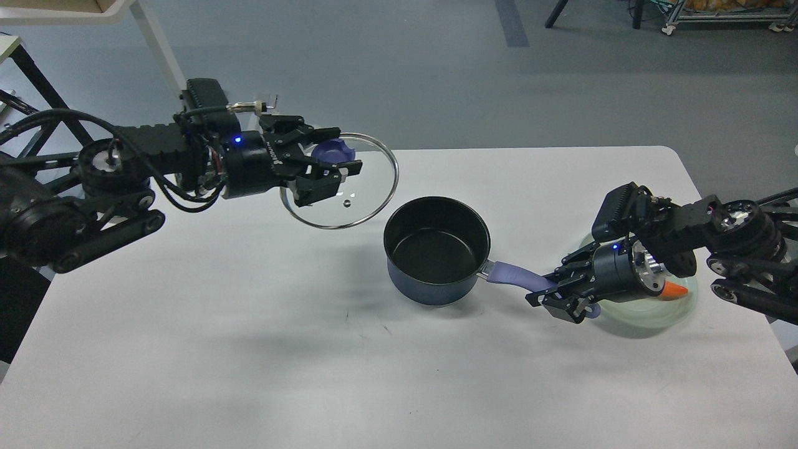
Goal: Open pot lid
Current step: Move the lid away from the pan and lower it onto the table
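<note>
The dark blue pot (436,252) stands uncovered near the middle of the white table (312,349), its black inside empty. Its lavender handle (514,275) points right. My right gripper (552,293) is shut on the far end of that handle. My left gripper (330,163) is shut on the purple-blue knob (333,151) of the clear glass lid (355,199). It holds the lid tilted in the air, up and to the left of the pot. The lid's steam vent (346,202) shows in the glass.
A pale green glass plate (648,308) with an orange piece (673,290) on it lies under my right wrist at the table's right side. A black frame (31,134) and white table legs (168,68) stand on the floor beyond the table's left end.
</note>
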Motion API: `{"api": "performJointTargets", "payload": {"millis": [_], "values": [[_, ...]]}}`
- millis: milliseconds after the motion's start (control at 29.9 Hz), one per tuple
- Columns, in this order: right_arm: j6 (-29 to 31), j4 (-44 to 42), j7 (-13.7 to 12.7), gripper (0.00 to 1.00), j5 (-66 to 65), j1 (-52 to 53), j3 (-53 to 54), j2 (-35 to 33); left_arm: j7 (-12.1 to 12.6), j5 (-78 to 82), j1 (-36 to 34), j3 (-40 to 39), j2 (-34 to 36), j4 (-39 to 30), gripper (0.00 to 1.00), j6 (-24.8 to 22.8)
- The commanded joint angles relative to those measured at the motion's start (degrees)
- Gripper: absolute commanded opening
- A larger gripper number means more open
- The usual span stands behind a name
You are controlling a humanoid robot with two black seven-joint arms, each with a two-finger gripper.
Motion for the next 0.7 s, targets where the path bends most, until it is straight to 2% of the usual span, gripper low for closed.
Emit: {"api": "performJointTargets", "payload": {"millis": [0,134,301,535,669], "values": [[-0.01,0.01,0.02,0.34,-0.01,0.0,0.0,0.01,0.0,0.08,5.56,0.35,5.45,-0.57,0.43,6.2],[-0.18,0.01,0.02,0.34,-0.01,0.0,0.0,-0.08,0.0,0.16,11.19,1.58,10.64,0.13,0.43,8.84],[-0.8,0.01,0.02,0.34,-0.01,0.0,-0.09,-0.08,0.0,0.52,18.22,1.67,13.89,0.22,0.43,11.57],[-0.8,0.01,0.02,0.35,0.08,0.0,-0.09,-0.08,0.0,0.52,23.86,1.67,13.28,3.73,0.44,15.43],[-0.8,0.01,0.02,0.35,0.08,-0.08,-0.09,-0.08,0.0,0.52,25.0,1.67,13.11,6.36,0.45,15.84]]}}
